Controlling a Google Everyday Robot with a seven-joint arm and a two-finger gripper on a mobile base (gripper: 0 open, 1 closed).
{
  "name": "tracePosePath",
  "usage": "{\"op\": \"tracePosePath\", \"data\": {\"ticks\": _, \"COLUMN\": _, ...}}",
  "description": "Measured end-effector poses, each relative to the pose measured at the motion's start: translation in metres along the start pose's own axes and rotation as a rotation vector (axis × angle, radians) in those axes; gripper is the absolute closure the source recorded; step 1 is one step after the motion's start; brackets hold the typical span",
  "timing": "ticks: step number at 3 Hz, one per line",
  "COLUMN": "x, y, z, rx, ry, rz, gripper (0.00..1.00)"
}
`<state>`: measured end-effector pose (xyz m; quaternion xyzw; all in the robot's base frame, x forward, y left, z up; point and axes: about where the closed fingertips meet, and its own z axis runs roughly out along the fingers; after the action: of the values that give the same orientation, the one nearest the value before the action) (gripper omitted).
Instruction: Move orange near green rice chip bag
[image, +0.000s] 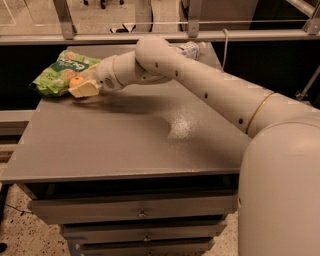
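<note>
Closest to me, the robot's big cream body (280, 200) is filling the corner, well back from the claw and across the table from it. Beside the body, the grey drawer cabinet (140, 212) is standing with its drawers closed, and its flat top (125, 145) is stretching away toward the claw. The arm (215, 90) is reaching long and low over that top, from the body out to the far corner.

At its end, the claw (82, 87) is hanging just above the surface, throwing a shadow under itself, and it looks to be letting go of the orange (76, 81). The fruit is peeking out on the claw's upper side, nestled against a cream finger (86, 91). I cannot tell whether the orange is touching the tabletop.

Just past the claw, the green rice chip bag (57, 72) is lying crumpled at the table's edge, and the orange is sitting right at its near side, touching it or nearly so. Farther back than the claw, behind the bend of the arm, a white bottle (189, 48) is partly showing, and a metal rail (150, 36) is running along beyond everything.

To my eye the carrying is as good as done, since the fruit is already next to the bag. What is left is backing the claw off without dragging the fruit or shoving the bag.
</note>
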<state>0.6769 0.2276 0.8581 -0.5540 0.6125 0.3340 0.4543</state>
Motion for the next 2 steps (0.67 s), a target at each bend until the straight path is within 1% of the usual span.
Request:
{"op": "tracePosePath", "data": {"ticks": 1, "x": 0.001, "y": 0.0008, "z": 0.0018, "rx": -0.003, "ry": -0.002, "rz": 0.008, "gripper": 0.15}}
{"op": "tracePosePath", "data": {"ticks": 2, "x": 0.0021, "y": 0.0014, "z": 0.0026, "rx": -0.005, "ry": -0.004, "rz": 0.015, "gripper": 0.0}}
